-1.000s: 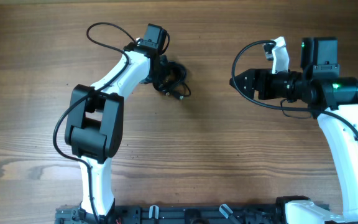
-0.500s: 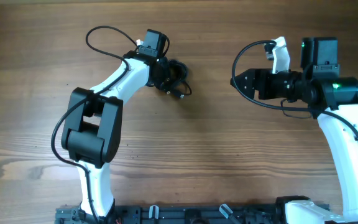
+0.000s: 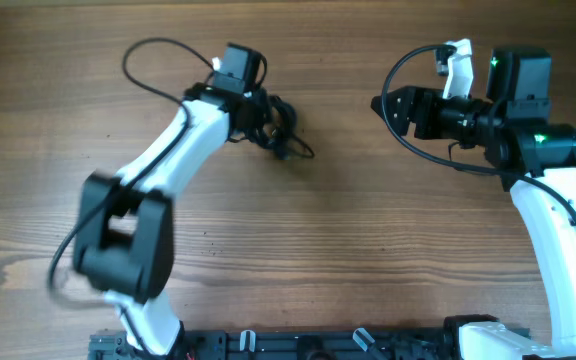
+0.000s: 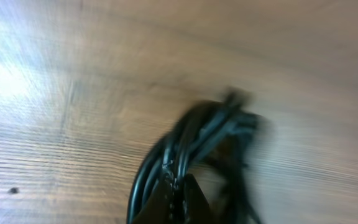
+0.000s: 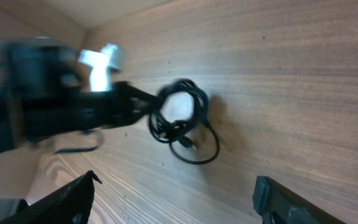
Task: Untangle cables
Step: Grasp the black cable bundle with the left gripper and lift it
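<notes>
Pinching the bundle of thin black cables (image 3: 280, 125) on the far middle of the brown wooden table (image 3: 338, 240), the clenched left gripper (image 4: 176, 188) is lifting it, while the released right gripper (image 3: 381, 103) is hovering over the table's far right.

I take this for a robotics lab bench: bare wood-grain tabletop (image 3: 368, 250), my left arm (image 3: 173, 150) and right arm (image 3: 553, 240) mounted on a black rail (image 3: 318, 345) at six o'clock.

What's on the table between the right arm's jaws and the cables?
Nothing. The overhead view shows only bare wooden table between the right jaws and the cables.
</notes>
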`<state>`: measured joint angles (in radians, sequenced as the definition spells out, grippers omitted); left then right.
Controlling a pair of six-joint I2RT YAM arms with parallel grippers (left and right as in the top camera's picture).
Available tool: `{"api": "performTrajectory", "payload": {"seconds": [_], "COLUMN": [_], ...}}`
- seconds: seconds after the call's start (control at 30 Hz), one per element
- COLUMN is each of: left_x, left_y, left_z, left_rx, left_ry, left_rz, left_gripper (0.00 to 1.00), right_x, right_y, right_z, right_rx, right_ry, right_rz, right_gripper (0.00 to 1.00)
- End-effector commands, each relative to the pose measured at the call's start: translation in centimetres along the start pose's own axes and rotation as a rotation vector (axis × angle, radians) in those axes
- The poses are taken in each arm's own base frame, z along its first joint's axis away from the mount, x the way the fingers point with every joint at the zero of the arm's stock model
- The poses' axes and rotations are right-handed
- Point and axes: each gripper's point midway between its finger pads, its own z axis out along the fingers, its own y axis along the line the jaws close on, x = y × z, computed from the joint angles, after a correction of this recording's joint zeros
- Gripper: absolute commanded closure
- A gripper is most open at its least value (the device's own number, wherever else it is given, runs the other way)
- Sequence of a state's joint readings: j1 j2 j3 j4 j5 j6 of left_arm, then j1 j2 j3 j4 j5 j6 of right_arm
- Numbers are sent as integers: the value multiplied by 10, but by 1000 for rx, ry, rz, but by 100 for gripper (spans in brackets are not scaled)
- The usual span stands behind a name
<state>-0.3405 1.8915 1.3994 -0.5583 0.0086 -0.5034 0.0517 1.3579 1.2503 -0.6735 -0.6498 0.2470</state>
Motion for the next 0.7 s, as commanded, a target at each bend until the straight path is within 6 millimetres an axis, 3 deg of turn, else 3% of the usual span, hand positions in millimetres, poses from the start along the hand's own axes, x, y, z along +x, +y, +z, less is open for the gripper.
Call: {"api": "performTrajectory", "payload": {"seconds": [0.0,0.17,0.33,0.5,0.67], "left_x": [-29,-32,-25,-14,-10], "left_y": [-39,-55,-66,-89,-113], "left_z": [-79,-117,-122,-133,-159], "left_rx": [183,289,355,505,749], "left_ry": [-126,-154,-115,-44,37], "left_rz": [14,17,6,33,72], "left_gripper": [96,96,96,96,96], "right_x": [-10,-8,-2,5,2], "right_y": [6,14,12,3,11], "right_z": [2,12,28,47,61], "right_rx": [-8,-14,11,3,-99], "right_ry": [-24,-15,12,63,86], "right_rz": [73,97,199,263,226], "right_gripper": [16,17,17,17,17]}}
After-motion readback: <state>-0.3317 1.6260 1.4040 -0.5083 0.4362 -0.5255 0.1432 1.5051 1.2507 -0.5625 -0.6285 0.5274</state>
